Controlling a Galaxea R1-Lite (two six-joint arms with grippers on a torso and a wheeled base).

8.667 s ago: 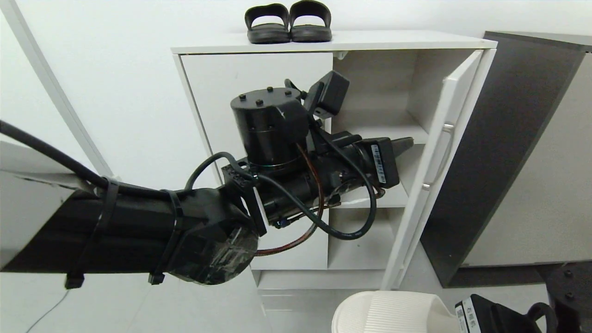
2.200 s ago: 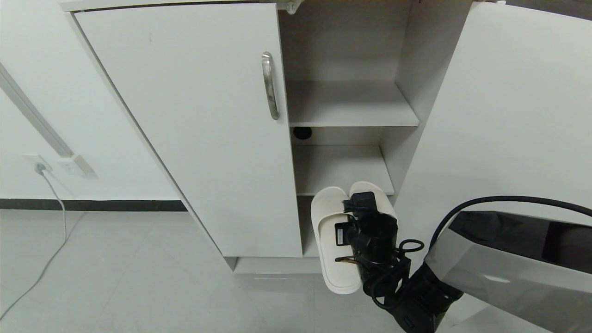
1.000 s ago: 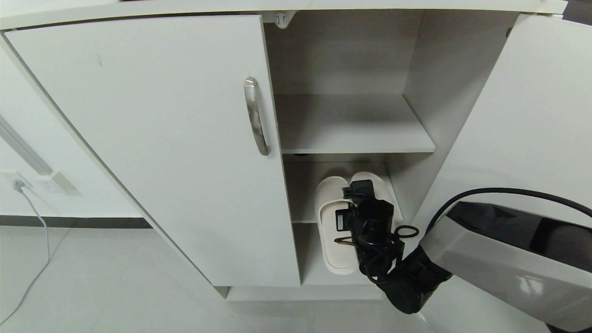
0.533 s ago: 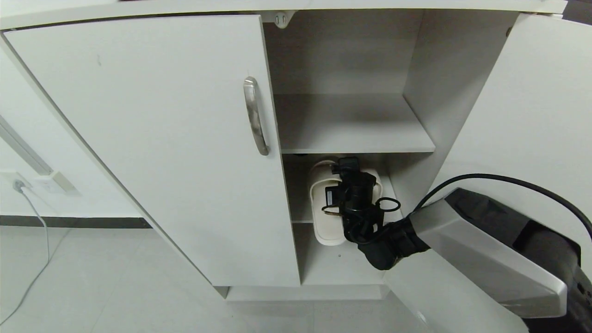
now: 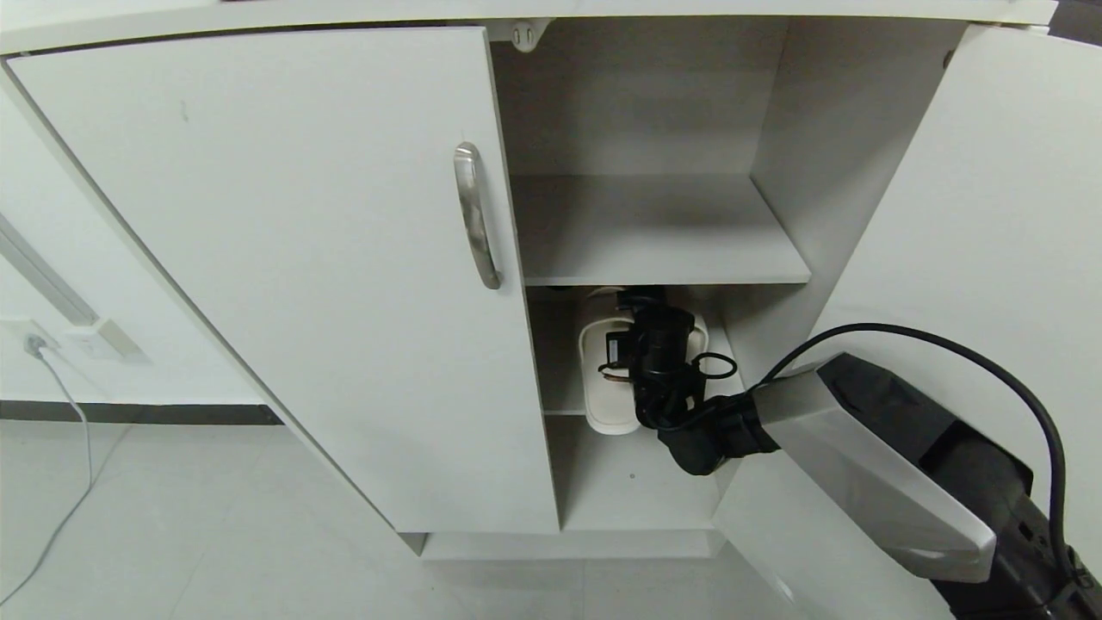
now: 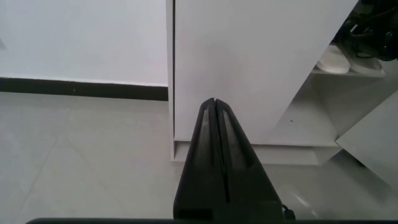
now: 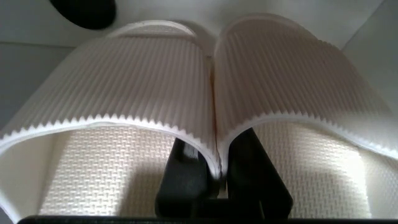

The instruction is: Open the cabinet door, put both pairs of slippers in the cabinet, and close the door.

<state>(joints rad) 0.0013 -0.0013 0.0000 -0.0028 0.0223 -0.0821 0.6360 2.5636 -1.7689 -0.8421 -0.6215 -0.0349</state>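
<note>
Nearby, the left gripper [image 6: 214, 104] hangs low over the floor [image 6: 81, 162] in front of the cabinet [image 5: 637, 95], its two fingers pressed together with nothing between them. Farther in, on the right, the right door [image 5: 973, 215] stands swung wide, so we judge the opening step done. The left door [image 5: 284, 258], with its one handle [image 5: 475, 215], is closed. Through the gap the right arm reaches to the middle shelf [image 5: 560, 379]. There the right gripper [image 7: 216, 163] is clamped on the white slippers [image 7: 149, 81], pinching the inner strap edges of both so that they sit side by side, toes towards the far wall. They lie over that shelf with the heels just past its near edge; whether the soles touch the board we cannot tell. We count two slippers, one pair, and two doors, one open and one closed. The open side has three levels: the upper shelf [image 5: 654, 224], the middle one and the bottom compartment [image 5: 620, 491]. There are two grippers, one loaded and one idle. By our reckoning the task is under halfway: this pair needs letting go, the second pair has yet to go in, and the door is not yet closed.
</note>
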